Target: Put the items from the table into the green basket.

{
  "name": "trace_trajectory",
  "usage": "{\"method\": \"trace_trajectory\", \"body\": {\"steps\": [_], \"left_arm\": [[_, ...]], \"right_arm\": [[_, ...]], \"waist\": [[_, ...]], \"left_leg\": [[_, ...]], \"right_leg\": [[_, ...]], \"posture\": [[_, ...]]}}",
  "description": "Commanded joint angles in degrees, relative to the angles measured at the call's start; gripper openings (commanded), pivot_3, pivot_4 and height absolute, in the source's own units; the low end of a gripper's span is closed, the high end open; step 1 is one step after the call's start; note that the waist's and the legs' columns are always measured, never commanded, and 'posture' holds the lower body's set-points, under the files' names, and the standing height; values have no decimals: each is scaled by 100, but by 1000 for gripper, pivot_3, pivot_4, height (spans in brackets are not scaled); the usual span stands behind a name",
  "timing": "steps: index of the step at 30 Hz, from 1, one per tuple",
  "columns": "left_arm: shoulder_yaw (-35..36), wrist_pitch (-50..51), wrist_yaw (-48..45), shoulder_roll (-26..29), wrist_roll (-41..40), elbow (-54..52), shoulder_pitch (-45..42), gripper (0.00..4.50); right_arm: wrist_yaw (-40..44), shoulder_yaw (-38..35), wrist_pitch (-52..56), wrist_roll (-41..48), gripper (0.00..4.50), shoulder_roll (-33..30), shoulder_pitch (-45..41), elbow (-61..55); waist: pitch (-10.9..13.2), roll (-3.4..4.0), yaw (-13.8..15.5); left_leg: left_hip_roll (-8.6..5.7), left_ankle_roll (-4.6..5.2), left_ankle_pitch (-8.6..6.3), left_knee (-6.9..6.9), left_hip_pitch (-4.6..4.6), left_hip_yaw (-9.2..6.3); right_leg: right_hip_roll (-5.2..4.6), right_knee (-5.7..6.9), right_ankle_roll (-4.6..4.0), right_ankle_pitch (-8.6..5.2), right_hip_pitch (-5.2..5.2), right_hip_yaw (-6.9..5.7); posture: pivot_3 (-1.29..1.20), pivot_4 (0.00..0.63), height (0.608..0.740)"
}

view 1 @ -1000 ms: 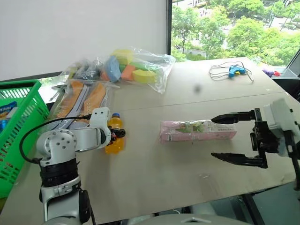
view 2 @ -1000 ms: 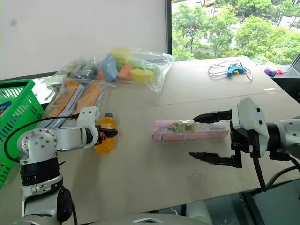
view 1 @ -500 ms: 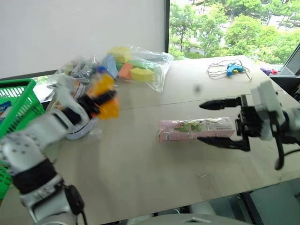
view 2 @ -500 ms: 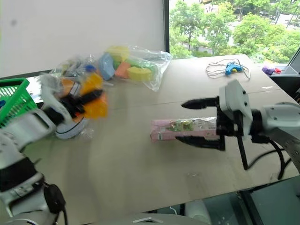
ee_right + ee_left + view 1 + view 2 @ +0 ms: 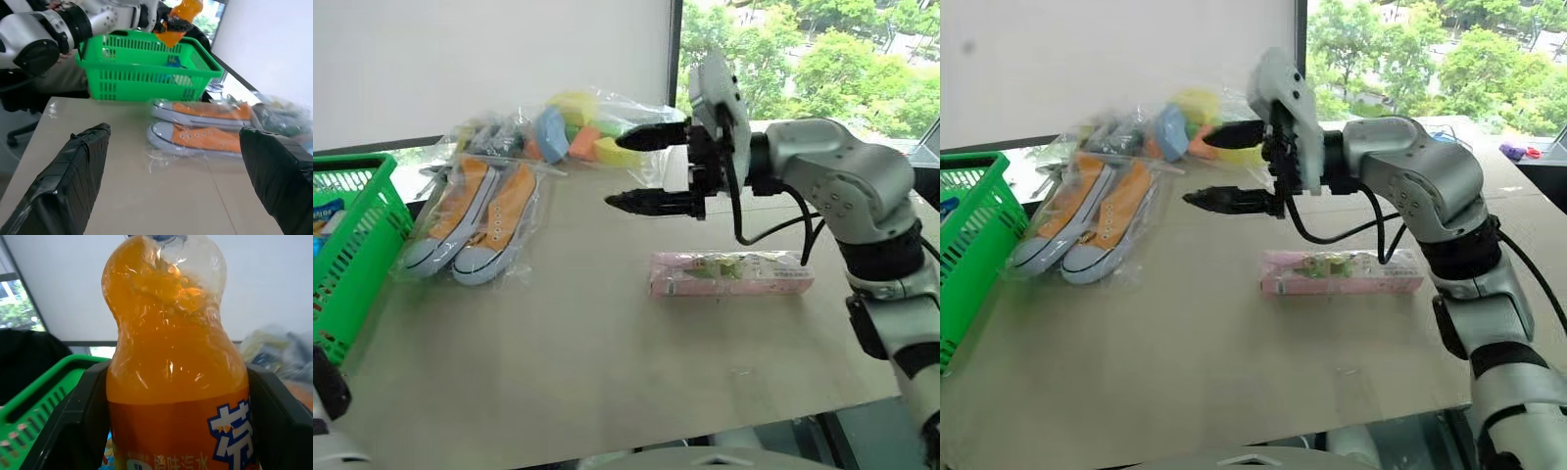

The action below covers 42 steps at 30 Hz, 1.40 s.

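A: Left gripper point(image 5: 164, 22)?
B: Clamped on the soda bottle point(image 5: 173, 362), held above the green basket point(image 5: 146, 73), which stands at the table's point(image 5: 607, 372) nine o'clock edge.
A: Right gripper point(image 5: 651, 166)?
B: Fingers spread, nothing between them, hovering at twelve o'clock of the pink box point(image 5: 731, 273). Sneakers point(image 5: 475, 220) lie at its ten o'clock; foam-shape bag point(image 5: 570, 132) behind them.

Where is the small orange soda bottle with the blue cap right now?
The small orange soda bottle is clamped in the left gripper, held in the air above the bright green plastic basket, as the right wrist view shows.
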Motion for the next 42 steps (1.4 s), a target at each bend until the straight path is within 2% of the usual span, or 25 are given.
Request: {"method": "trace_trajectory", "body": {"steps": [1, 3, 4, 8, 12, 14, 17, 19, 21, 23, 25, 26, 27, 29, 31, 32, 33, 35, 39, 42], "left_arm": [[-212, -641, -358, 290, 465, 646, -167, 3089], [-238, -874, -175, 374, 647, 892, -113, 4112], [-165, -926, -107, 392, 626, 986, -166, 4424], [-61, -1074, 59, 379, 628, 1058, -434, 4469], [-96, -737, -794, -194, 264, 172, -1055, 4469], [-190, 463, -1619, -714, -410, -1148, -893, 4469], [-516, 2652, -2316, -1264, -1880, -4125, 220, 4469], [-657, 3825, -2223, -1658, -2874, -5735, 800, 4469], [-777, 4891, -1741, -2172, -3615, -6446, 988, 4469], [-1295, 5779, -1234, -2863, -3930, -6791, 1114, 4469], [-1694, 5892, -1004, -3358, -3819, -6828, 1084, 4469], [-1965, 5686, -1079, -3390, -3536, -6832, 1041, 4469], [-2400, 5299, -1273, -3279, -3040, -6889, 999, 4469], [-3043, 4819, -1718, -3102, -2427, -6876, 880, 4469], [-3399, 4580, -2282, -3050, -2251, -6781, 709, 4469], [-3640, 4419, -2631, -2972, -2104, -6777, 631, 4469], [-3889, 4267, -2889, -2924, -1907, -6727, 534, 4469], [-4274, 3923, -3303, -2865, -1524, -6609, 401, 4469], [-5102, 2838, -3452, -3153, -279, -6097, 81, 4469], [-5585, 2232, -3302, -3617, 547, -5616, -179, 4469]], "right_arm": [[145, -181, -122, -105, 4500, 118, -211, -3], [172, -208, -150, -175, 4500, 192, -248, 14], [180, -226, -157, -200, 4500, 222, -255, 13], [203, -305, -250, -281, 4500, 324, -237, -12], [142, -438, -276, -276, 4500, 358, -106, -104], [96, -507, -233, -329, 4500, 238, 71, -235], [86, -665, -232, -434, 4500, -197, 621, -634], [50, -959, -10, -256, 4500, -588, 1147, -1050], [1, -1256, 225, -120, 4500, -1041, 1751, -1494], [-136, -1787, 583, -22, 4500, -1660, 2780, -2203], [-393, -2318, 954, 243, 4500, -1992, 3490, -2763], [-549, -2530, 1099, 365, 4500, -2041, 3689, -2966], [-736, -2738, 1215, 530, 4500, -2072, 3864, -3148], [-1050, -3015, 1402, 786, 4500, -2089, 4091, -3415], [-1304, -3133, 1520, 943, 4500, -2082, 4241, -3604], [-1415, -3175, 1553, 1010, 4500, -2086, 4311, -3680], [-1516, -3201, 1578, 1070, 4500, -2090, 4368, -3740], [-1678, -3233, 1589, 1184, 4500, -2117, 4447, -3817], [-1905, -3358, 1556, 1334, 4500, -2188, 4668, -3950], [-2026, -3414, 1498, 1440, 4500, -2243, 4790, -4005]], "waist": [[-13, -19, 10], [-17, -27, 2], [-19, -30, -8], [-25, -39, -24], [-29, -39, 38], [-45, -37, 88], [-64, -35, 113], [-68, -36, 64], [-59, -24, -3], [-58, -12, -42], [-33, 39, -223], [-20, 83, -189], [1, 98, -218], [21, 123, -364], [51, 130, -491], [60, 133, -530], [61, 135, -584], [68, 149, -716], [68, 150, -900], [68, 149, -957]], "left_leg": [[-7, 0, 0, -1, -17, -4], [-10, -1, 1, 6, -47, -21], [-10, -1, 1, 6, -49, -23], [-7, -2, 0, 5, -49, -21], [-8, -8, 5, 10, -43, -30], [-16, -10, 8, 13, -44, -57], [-22, -14, 13, 22, -45, -68], [-23, -12, 12, 29, -46, -67], [-25, 2, 4, 47, -58, -66], [-20, 4, 3, 51, -64, -69], [-15, 9, 0, 51, -50, -50], [11, 29, -10, 48, -45, -31], [13, 36, -14, 48, 8, -31], [18, 36, -15, 45, 43, -12], [16, 35, -14, 46, 81, -1], [14, 35, -14, 46, 142, -3], [17, 34, -15, 46, 157, 1], [25, 34, -15, 43, 196, 7], [25, 35, -16, 24, 206, 30], [25, 51, -25, 21, 186, 32]], "right_leg": [[-7, 5, 0, 0, -20, 0], [-10, 1, 0, 0, -37, -14], [-11, 1, 0, 0, -38, -17], [-18, 1, 1, 0, -38, -21], [-25, 15, 1, 2, -30, -37], [-36, 18, -2, 3, -21, -65], [-43, 24, -3, 4, -10, -66], [-46, 19, -2, 5, -4, -57], [-45, 12, 1, 6, -4, -53], [-35, 16, 2, 7, -15, -51], [-24, 30, 2, 6, -15, -33], [6, 20, 1, 6, -17, -7], [15, 12, 0, 3, 37, -2], [33, 10, 0, 2, 67, 22], [63, 9, -11, -4, 97, 55], [98, 1, -2, -25, 148, 61], [120, -8, -1, -27, 179, 69], [131, -9, 0, -28, 195, 86], [138, -15, 9, -27, 198, 124], [137, -22, 39, -22, 194, 134]], "posture": [[67, 0, 740], [61, 0, 740], [61, 0, 740], [60, 0, 740], [69, 0, 740], [74, 0, 740], [74, 0, 740], [50, 0, 740], [3, 12, 740], [-84, 25, 740], [-131, 32, 740], [-151, 32, 740], [-170, 32, 740], [-197, 32, 740], [-227, 29, 740], [-232, 28, 740], [-248, 25, 740], [-263, 25, 740], [-282, 20, 740], [-291, 19, 740]]}}
